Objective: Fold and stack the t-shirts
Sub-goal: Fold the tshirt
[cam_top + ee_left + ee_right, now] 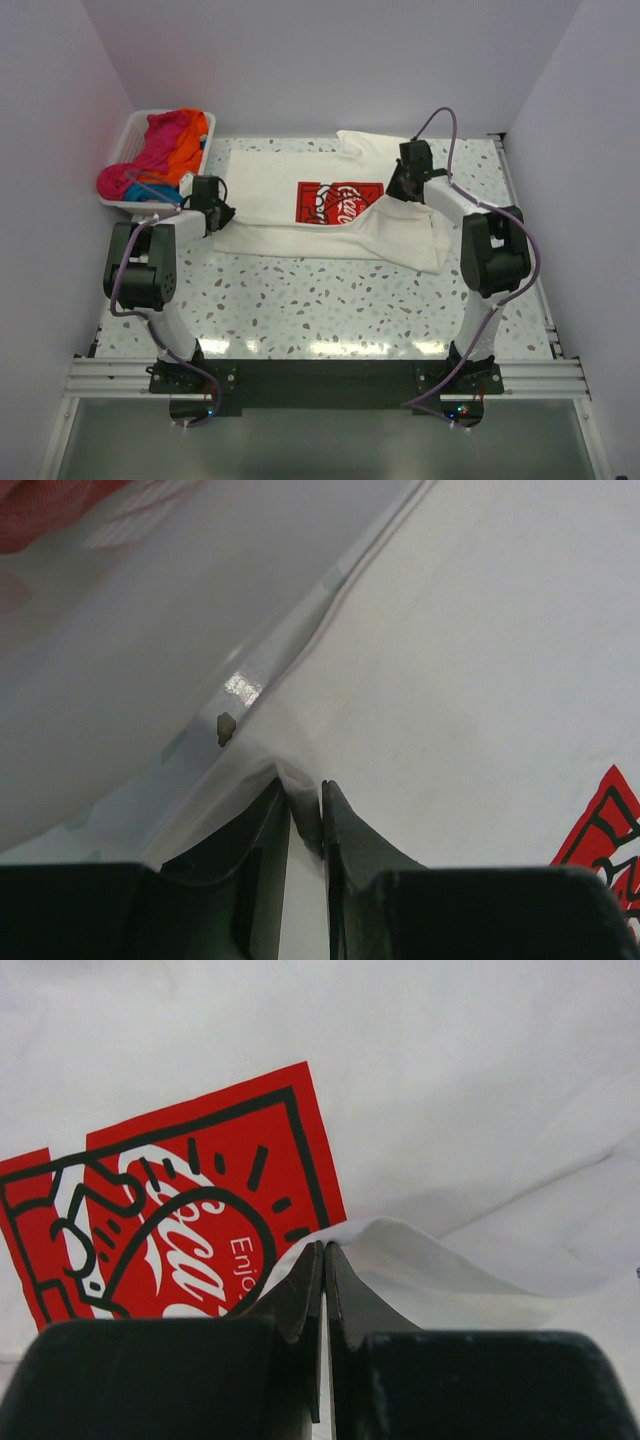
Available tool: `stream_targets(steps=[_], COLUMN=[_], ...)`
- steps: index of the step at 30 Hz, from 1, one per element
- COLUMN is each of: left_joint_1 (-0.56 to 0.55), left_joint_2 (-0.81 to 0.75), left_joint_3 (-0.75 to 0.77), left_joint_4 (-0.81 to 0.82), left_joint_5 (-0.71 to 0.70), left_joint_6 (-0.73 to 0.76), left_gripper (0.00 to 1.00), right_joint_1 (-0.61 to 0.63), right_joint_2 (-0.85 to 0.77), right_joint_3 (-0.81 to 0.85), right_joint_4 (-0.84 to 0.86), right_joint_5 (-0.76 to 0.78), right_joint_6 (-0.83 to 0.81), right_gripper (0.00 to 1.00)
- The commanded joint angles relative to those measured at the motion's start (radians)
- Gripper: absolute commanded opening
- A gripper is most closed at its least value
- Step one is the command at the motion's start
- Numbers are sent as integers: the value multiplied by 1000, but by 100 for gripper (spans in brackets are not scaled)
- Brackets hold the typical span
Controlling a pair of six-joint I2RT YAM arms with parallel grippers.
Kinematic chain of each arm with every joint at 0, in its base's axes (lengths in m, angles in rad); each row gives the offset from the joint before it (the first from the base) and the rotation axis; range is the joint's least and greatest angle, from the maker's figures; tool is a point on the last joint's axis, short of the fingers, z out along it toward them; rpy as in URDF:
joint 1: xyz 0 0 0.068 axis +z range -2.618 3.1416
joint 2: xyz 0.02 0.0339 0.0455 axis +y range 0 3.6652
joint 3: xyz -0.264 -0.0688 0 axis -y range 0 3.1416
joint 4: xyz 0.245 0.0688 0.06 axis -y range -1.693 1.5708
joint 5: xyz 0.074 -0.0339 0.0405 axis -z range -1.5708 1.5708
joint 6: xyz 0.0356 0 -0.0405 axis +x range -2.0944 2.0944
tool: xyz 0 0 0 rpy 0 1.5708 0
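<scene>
Upper centre of the top view: cream-white t-shirt [270, 195] spread across speckled table [330, 300], red logo [340, 203] face up, near side doubled over toward the logo. Upper left corner: white basket [128, 140] holding pink, orange and blue t-shirts [160, 150] in a loose heap, not folded.

Left gripper [305, 800] at the shirt's left edge, just beside the basket; jaws nearly together, pinching a thin ridge of cream hem. Right gripper [325, 1252] just right of the logo; jaws pressed tight on a fold of the same shirt, cloth humped up behind the tips.

Handling, as a judgement: light, limp, thin cloth with no stiffness. Sags and drapes between the two pinch points, wrinkles easily, drags on the table instead of sliding clean. Not fragile.

Best taken at hems, seams or doubled folds: thicker there, more to bite on. Single layer apt to slip out or drag the under-layer along. Keep both holds level and taut for a straight fold line.

Probably mid first side fold; basket heap not yet started.
</scene>
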Motion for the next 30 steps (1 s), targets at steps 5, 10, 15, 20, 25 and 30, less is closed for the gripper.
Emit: stream_targets(steps=[5,10,15,20,25,30], left_joint_1=[41,42,42,41,9,-86], left_joint_2=[-9,3,-6,-37,-115,-242], left_joint_3=[51,80,78,41,-58,-156], left_joint_4=[72,83,120,186,237,52], left_joint_5=[-4,7,19,88,122,-57], left_joint_6=[7,9,16,43,44,15], left_gripper=[27,36,54,72,76,67], right_joint_1=[4,4,4,4,4,4], right_joint_2=[77,117,127,132,66,-69], right_joint_3=[128,163,180,224,230,64], right_joint_4=[-9,5,39,36,-7,-79], right_joint_5=[23,17,31,37,79,148], right_joint_6=[-69,-112,-150,-178,-193,-140], right_gripper=[0,0,6,30,62,60])
